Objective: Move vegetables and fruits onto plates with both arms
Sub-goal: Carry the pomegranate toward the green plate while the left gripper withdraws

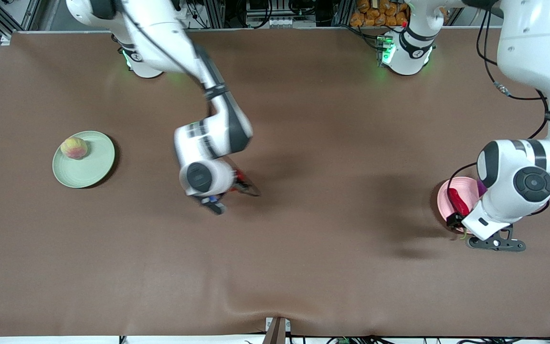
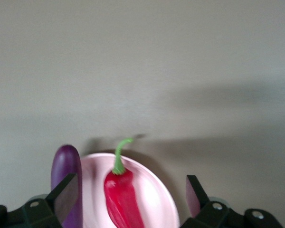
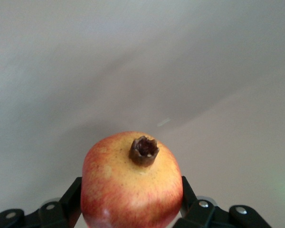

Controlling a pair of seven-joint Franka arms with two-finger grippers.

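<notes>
I am gripping the pomegranate (image 3: 131,183) in the right gripper (image 3: 131,209) over mid-desk; I should carry it level to the green plate (image 1: 94,168) beside the peach (image 1: 74,147). The left gripper (image 2: 133,199) is hanging open-jawed over the pink plate (image 2: 154,199).

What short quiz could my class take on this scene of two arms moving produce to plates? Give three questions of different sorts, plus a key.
1. True or false: the peach lies on the green plate.
2. What does the right gripper hold?
A. chili
B. pomegranate
C. eggplant
3. Fill in: the chili pepper lies on the ____ plate, below the open left gripper.

Key: 1 true; 2 B; 3 pink.
</notes>
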